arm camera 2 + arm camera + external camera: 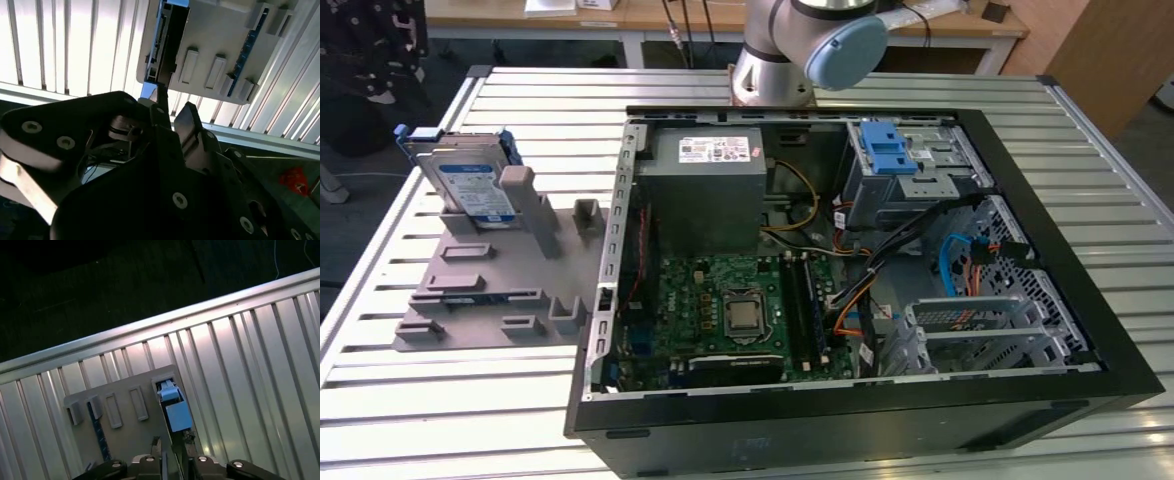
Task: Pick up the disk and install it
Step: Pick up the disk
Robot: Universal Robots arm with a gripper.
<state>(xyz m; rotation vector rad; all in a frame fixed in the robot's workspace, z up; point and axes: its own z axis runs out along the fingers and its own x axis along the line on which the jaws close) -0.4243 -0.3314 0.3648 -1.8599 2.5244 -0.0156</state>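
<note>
Silver arm [767, 75] w/ blue cap [849, 50], black hand [174, 114]

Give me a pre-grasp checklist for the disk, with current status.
1. Disk upright in stand: ok.
2. Gripper open, holding nothing: ok.
3. Gripper in line with the disk's edge, first wrist view: ok.
4. Case lid off: ok.
5. Drive cage slot free: cannot tell.
6. Cables clear of the cage: not ok, they run right beside it.
</note>
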